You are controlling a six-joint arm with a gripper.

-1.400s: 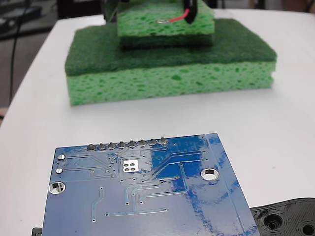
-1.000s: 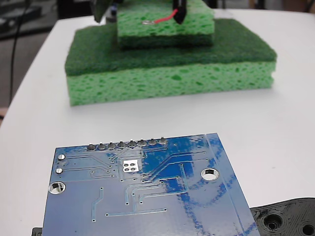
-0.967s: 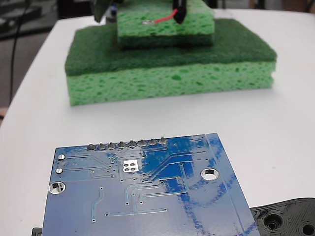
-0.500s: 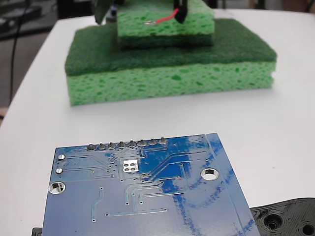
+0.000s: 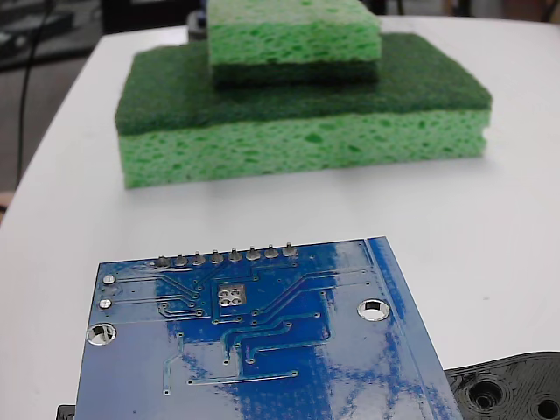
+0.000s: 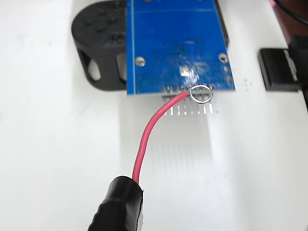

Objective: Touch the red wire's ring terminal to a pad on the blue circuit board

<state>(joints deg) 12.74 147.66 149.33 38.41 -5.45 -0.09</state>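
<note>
— On the white table (image 5: 516, 219), fixed view first: arm or gripper anywhere?
— None; neither arm nor fingers visible from this low spot. Only the blue circuit board (image 5: 262, 350) lying flat up front, glossy, row of silver solder points along its far edge, black plastic piece (image 5: 507, 389) at the lower right corner. Behind, two green sponges stacked: large sponge (image 5: 302, 140) below, small sponge (image 5: 293, 39) on top.
— And from the wrist?
— Looking down over the table. Thick black sleeve (image 6: 118, 204) at the bottom edge, the red wire (image 6: 151, 132) curving up and right out of it. Fingers themselves hidden, so open or clenched: cannot tell.
— The ring terminal?
— Small silvery loop (image 6: 201, 94) at the wire's tip, overlapping the near edge of the board beside its solder points. Touching or hovering above: cannot tell. Black holed piece left of the board, black block (image 6: 281, 67) at the right.
</note>
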